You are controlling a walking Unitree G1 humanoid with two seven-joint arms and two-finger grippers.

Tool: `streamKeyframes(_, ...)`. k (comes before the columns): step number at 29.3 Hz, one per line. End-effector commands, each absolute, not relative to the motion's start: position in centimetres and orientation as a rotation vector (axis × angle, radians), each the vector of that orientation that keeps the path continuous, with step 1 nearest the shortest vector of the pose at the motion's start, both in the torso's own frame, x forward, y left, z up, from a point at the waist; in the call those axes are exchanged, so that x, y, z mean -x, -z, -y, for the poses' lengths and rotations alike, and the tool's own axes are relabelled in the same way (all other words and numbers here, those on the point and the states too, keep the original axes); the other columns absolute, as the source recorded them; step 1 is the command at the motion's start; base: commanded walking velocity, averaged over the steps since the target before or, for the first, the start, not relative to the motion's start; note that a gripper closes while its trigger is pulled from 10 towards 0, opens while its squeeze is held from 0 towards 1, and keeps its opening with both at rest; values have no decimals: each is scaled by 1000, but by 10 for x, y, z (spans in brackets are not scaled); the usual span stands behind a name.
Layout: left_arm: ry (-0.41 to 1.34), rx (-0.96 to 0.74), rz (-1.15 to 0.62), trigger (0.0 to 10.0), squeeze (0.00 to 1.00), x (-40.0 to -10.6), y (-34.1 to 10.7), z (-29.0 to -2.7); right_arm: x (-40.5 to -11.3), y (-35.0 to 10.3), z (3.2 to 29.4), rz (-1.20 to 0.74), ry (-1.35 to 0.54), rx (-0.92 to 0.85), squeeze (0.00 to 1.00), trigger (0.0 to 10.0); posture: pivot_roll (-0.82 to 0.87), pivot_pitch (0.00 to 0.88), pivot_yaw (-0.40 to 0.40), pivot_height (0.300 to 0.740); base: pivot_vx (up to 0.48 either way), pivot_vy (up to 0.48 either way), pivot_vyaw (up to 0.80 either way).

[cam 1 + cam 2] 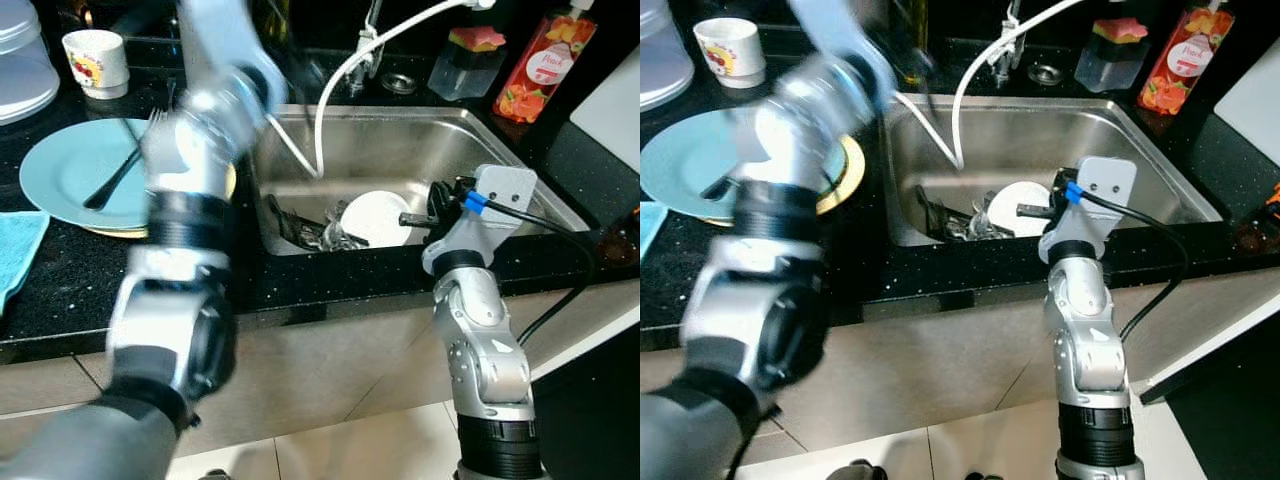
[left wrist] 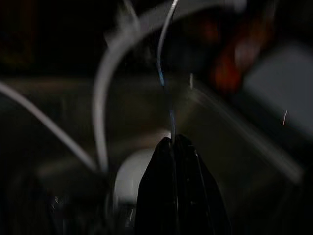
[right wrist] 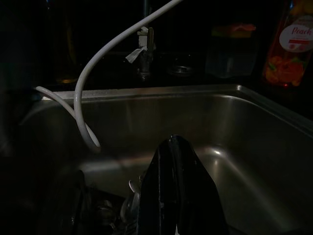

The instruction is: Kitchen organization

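Little looks done: a white plate (image 1: 377, 216) and dark utensils (image 1: 305, 230) lie in the sink (image 1: 420, 140), a blue plate (image 1: 62, 175) with a fork waits on the counter, and both the left gripper (image 2: 177, 147) and right gripper (image 3: 176, 147) hover empty, fingers closed, over the basin.

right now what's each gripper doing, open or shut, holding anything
Left gripper: shut, holding nothing visible, raised over the sink.
Right gripper: shut, empty, at the sink's front edge.
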State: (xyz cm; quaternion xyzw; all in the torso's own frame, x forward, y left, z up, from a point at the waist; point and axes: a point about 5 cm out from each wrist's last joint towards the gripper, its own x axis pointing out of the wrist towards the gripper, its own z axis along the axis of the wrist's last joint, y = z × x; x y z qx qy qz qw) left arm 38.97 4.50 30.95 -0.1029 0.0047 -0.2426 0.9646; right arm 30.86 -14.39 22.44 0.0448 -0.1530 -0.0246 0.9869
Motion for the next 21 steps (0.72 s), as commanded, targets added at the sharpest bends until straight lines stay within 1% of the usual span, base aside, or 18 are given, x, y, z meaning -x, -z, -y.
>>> streamKeyframes(1, 492, 85, -16, 10000, 0, -390, -297, -35, -308, -223, 146, 307, 61, -88, 0, 10000, 237, 86, -95, 740, 0, 0, 0)
streamKeyframes(2, 485, 13, -20, 10000, 82, -391, -290, -34, -308, -223, 146, 307, 62, -88, 0, 10000, 240, 87, -93, 740, 0, 0, 0)
streamKeyframes(3, 463, -69, -17, 10000, 612, -392, -283, -34, -308, -223, 147, 306, 63, -88, 0, 10000, 239, 88, -92, 740, 0, 0, 0)
streamKeyframes(4, 457, -121, -11, 10000, 1000, -393, -280, -35, -308, -223, 147, 306, 64, -88, 0, 10000, 238, 88, -91, 740, 0, 0, 0)
streamKeyframes(6, 450, -183, 33, 10000, 1000, -392, -283, -35, -307, -223, 147, 308, 66, -89, 0, 10000, 239, 89, -89, 740, 0, 0, 0)
streamKeyframes(9, 451, -210, 83, 10000, 1000, -390, -289, -35, -307, -223, 147, 309, 67, -90, 0, 10000, 239, 89, -89, 740, 0, 0, 0)
streamKeyframes(10, 450, -233, 146, 10000, 784, -386, -301, -35, -307, -223, 147, 310, 67, -91, 0, 10000, 244, 92, -89, 740, 0, 0, 0)
streamKeyframes(11, 440, -254, 203, 10000, 0, -383, -311, -37, -307, -223, 147, 310, 67, -92, 0, 10000, 244, 92, -89, 740, 0, 0, 0)
streamKeyframes(13, 421, -286, 288, 10000, 0, -377, -329, -41, -307, -223, 147, 311, 67, -92, 0, 10000, 247, 93, -89, 740, 0, 0, 0)
streamKeyframes(14, 421, -286, 288, 10000, 0, -377, -329, -41, -307, -223, 147, 311, 67, -92, 0, 10000, 247, 93, -89, 740, 0, 0, 0)
streamKeyframes(15, 426, -346, 318, 10000, 0, -374, -337, -45, -307, -223, 147, 312, 67, -92, 0, 10000, 247, 92, -89, 740, 0, 0, 0)
streamKeyframes(16, 426, -346, 318, 10000, 0, -374, -337, -45, -307, -223, 147, 312, 67, -92, 0, 10000, 247, 92, -89, 740, 0, 0, 0)
streamKeyframes(17, 438, -414, 344, 10000, 0, -371, -343, -50, -307, -224, 147, 313, 67, -92, 0, 10000, 246, 93, -88, 740, 0, 0, 0)
streamKeyframes(20, 518, -619, 314, 10000, 0, -364, -353, -78, -307, -224, 148, 314, 70, -92, 0, 10000, 255, 95, -89, 740, 0, 0, 0)
streamKeyframes(21, 524, -659, 247, 10000, 0, -365, -352, -92, -307, -223, 149, 313, 72, -91, 0, 10000, 256, 95, -89, 740, 0, 0, 0)
